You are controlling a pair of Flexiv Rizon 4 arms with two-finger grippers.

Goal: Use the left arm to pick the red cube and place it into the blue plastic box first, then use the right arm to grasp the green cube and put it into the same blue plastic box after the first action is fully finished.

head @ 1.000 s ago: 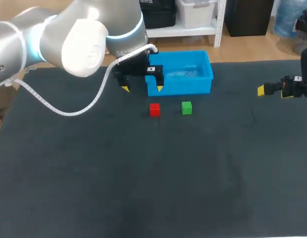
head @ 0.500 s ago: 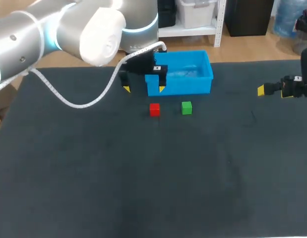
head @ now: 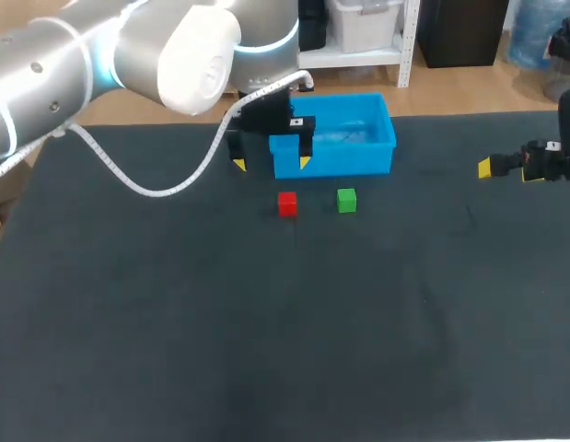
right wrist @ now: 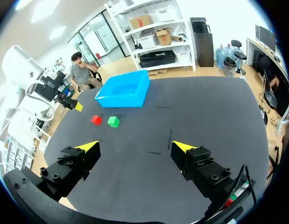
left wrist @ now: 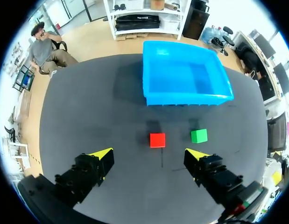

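Left hand [head: 271, 164]: fingers spread wide, holding nothing; it hovers by the near left corner of the blue plastic box [head: 340, 161].
Red cube [head: 286, 203]: on the desk [head: 266, 322] just before the box, not yet grasped; in the wrist view it lies just ahead of the open fingers.
Green cube [head: 346, 200]: beside the red cube, untouched.
Right hand [right wrist: 136, 147]: spread, empty, well apart at the desk's right edge.
Progress: judged at the start; both placements remain, and the box looks empty.
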